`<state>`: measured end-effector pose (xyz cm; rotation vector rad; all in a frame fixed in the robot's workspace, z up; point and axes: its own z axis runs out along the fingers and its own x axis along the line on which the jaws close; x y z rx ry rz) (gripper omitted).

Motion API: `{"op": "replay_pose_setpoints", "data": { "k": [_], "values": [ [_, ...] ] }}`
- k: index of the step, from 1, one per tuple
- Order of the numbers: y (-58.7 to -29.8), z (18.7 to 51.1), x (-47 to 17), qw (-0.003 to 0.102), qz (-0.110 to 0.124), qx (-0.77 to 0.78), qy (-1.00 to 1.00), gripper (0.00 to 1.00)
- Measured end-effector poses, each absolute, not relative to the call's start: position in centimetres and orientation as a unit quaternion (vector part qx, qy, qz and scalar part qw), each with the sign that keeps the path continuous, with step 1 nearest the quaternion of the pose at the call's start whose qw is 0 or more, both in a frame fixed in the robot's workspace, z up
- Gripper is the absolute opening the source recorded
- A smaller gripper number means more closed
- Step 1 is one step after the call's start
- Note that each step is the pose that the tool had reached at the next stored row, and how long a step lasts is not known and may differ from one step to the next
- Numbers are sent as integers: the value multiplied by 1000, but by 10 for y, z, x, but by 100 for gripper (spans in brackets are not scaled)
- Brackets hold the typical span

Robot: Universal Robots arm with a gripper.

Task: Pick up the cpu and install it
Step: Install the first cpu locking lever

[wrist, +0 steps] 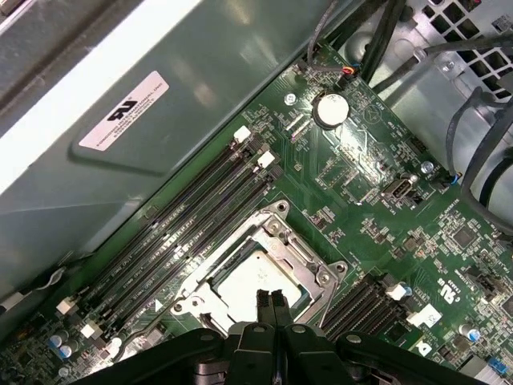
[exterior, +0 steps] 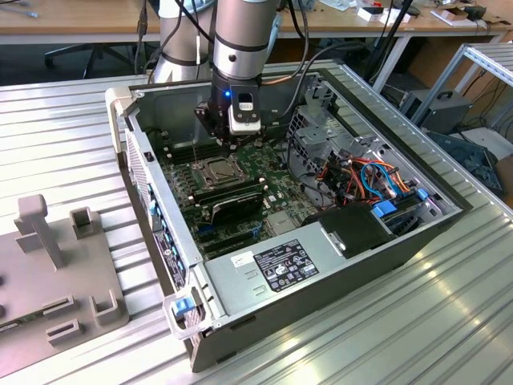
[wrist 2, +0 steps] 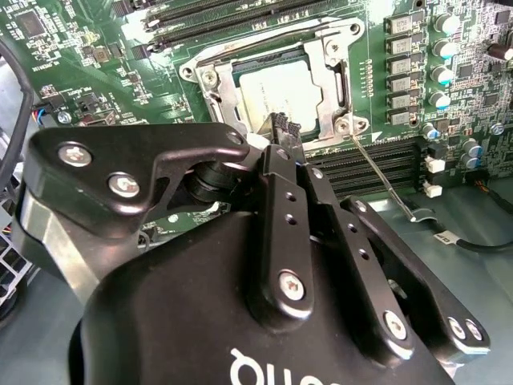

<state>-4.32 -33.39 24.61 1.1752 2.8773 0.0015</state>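
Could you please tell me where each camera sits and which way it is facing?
Exterior view: off the arm, above and beside the open computer case, looking down into it; the arm reaches down inside.
First wrist view: on the arm, looking past the shut tool at the cpu in its socket on the motherboard.
Second wrist view: on the arm behind the tool's body, looking along it at the same cpu.
Shared: both wrist views show the tool tips just over the cpu.

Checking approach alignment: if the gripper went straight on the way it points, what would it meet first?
Most likely the cpu, near its edge, where it sits inside the metal socket frame. The gripper points down at it; the gap between them is hard to judge.
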Motion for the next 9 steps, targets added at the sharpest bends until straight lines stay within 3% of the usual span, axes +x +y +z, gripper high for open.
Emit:
{"op": "replay_pose_setpoints", "data": {
  "k": [9],
  "values": [
    [-334,246,-43,17,0,378,926,11]
  ]
}}
